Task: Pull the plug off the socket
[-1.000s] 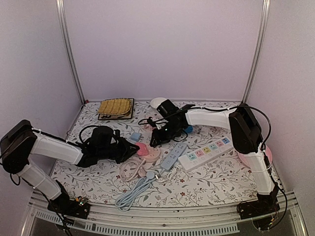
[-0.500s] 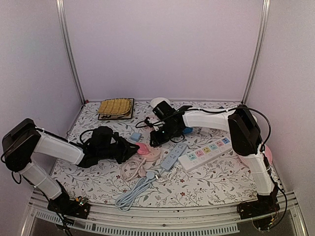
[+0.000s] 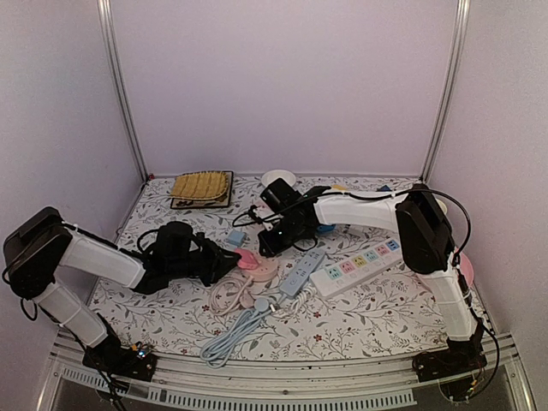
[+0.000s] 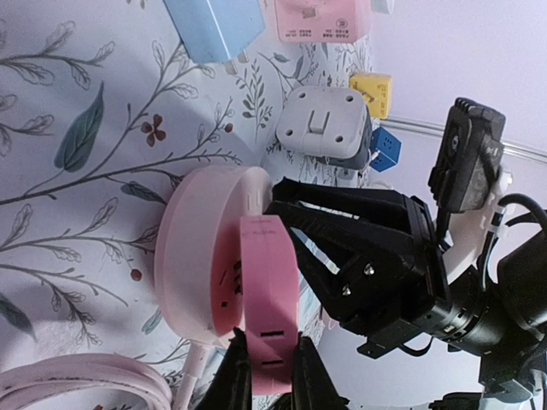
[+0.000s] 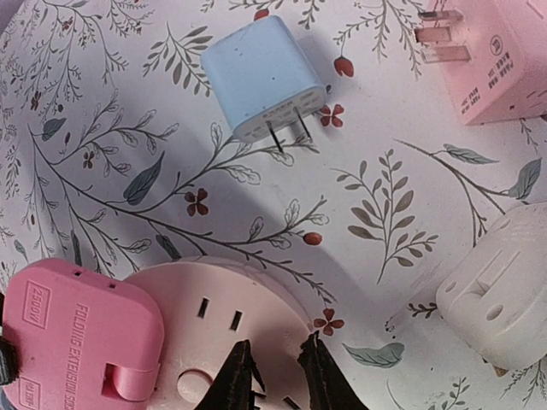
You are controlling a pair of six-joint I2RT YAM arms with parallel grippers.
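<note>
The right gripper (image 5: 275, 363) has stayed close to the round socket (image 5: 214, 329), still just under its fingertips.

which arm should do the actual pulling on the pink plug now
Left. The left hand is shut on the pink plug, so it can likely pull straight away. The right hand sits over the round socket, better placed to hold it down.

White arms (image 3: 94, 255), black hands (image 3: 231, 260) (cabled)
</note>
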